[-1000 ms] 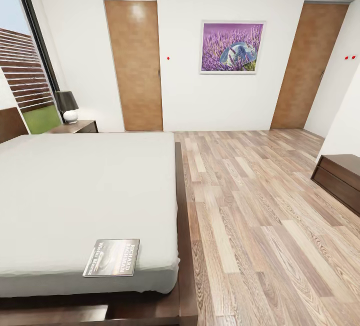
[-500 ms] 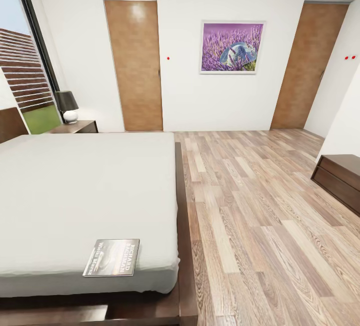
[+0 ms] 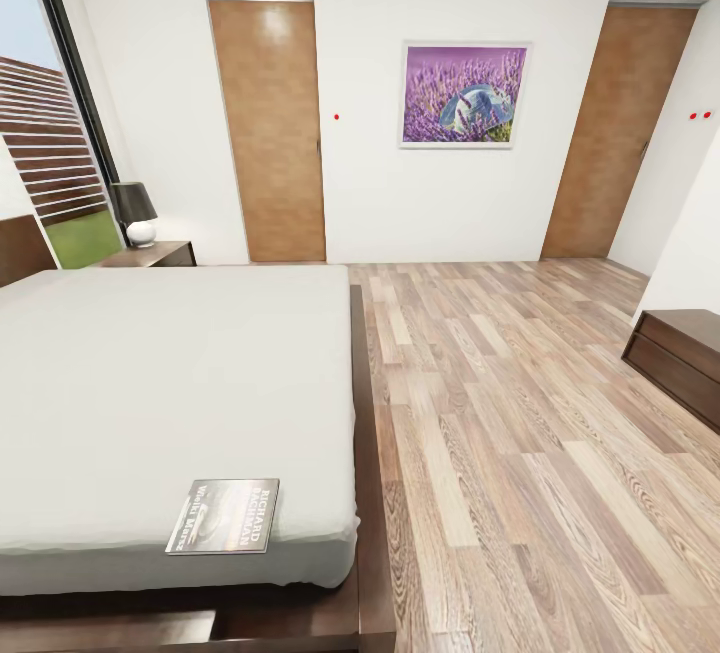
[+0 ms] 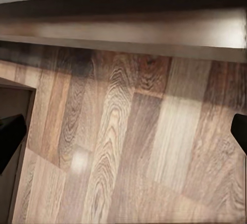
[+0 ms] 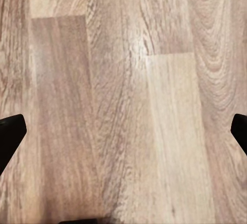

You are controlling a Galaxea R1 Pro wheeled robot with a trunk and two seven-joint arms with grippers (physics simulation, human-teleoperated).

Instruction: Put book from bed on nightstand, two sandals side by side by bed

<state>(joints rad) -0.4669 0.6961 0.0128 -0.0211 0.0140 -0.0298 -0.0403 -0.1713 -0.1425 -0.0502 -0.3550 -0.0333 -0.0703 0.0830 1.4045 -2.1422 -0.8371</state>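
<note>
Small dark paperback book (image 3: 223, 516), flat at lower left on grey-mattressed dark wood bed (image 3: 150, 383), long axis crosswise; left gripper (image 4: 123, 136) nearer, both grippers' fingers spread wide over floorboards, empty.

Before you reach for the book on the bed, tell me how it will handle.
The book looks thin and flat, so it is probably light and may flex if pinched by one edge. It lies flush on the soft mattress of the bed, so a finger may struggle to get under it. Being near the corner, a push could slide it off.
</note>
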